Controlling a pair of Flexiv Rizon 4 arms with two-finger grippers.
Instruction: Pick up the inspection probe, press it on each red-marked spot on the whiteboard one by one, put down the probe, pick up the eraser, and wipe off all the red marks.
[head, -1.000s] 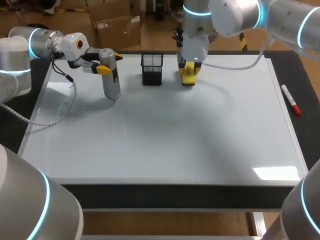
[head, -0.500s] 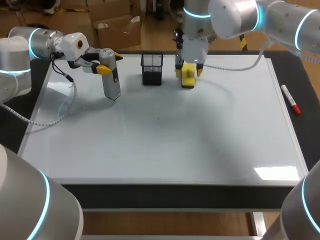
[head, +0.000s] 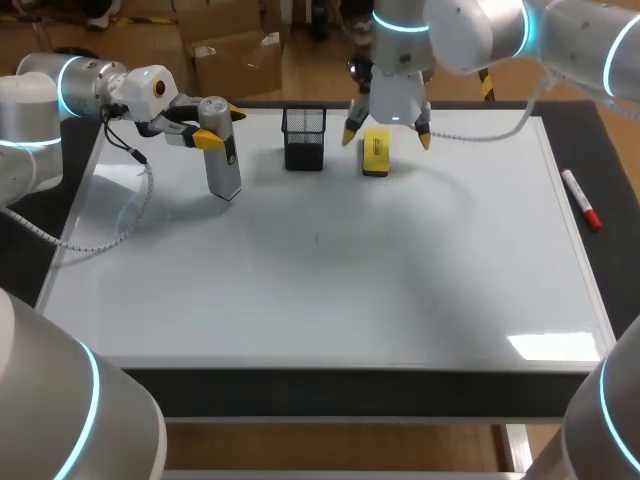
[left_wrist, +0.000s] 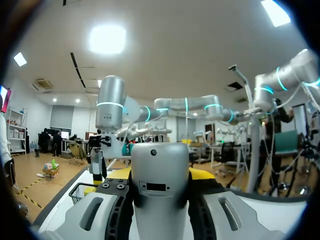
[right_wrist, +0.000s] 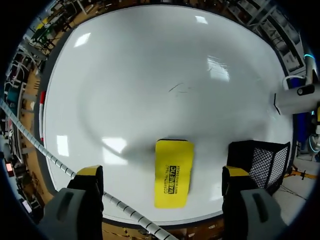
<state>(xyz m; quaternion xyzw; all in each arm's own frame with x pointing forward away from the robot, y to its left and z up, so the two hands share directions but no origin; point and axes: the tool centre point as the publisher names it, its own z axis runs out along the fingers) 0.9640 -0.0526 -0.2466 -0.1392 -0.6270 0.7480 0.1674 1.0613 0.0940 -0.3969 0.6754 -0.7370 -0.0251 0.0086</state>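
Note:
The grey inspection probe (head: 222, 165) hangs tip-down over the whiteboard's (head: 330, 290) far left part, with my left gripper (head: 205, 130) shut on its upper end. In the left wrist view the probe (left_wrist: 160, 187) fills the gap between the left gripper's (left_wrist: 160, 175) fingers. The yellow eraser (head: 376, 152) lies flat on the board near its far edge. My right gripper (head: 387, 136) stands open just above it, a fingertip on each side and clear of it. From the right wrist, the eraser (right_wrist: 173, 172) lies below the spread right gripper (right_wrist: 162, 175). No red marks show on the board, only a faint dark smudge (right_wrist: 177, 88).
A black mesh holder (head: 304, 138) stands on the board between the probe and the eraser, close beside my right gripper's finger (right_wrist: 235, 175). A red-capped marker (head: 581, 200) lies on the dark table just off the board's right edge.
My right gripper has opened wide and let go of the eraser, which now lies on the board. The left arm and the probe have not moved.

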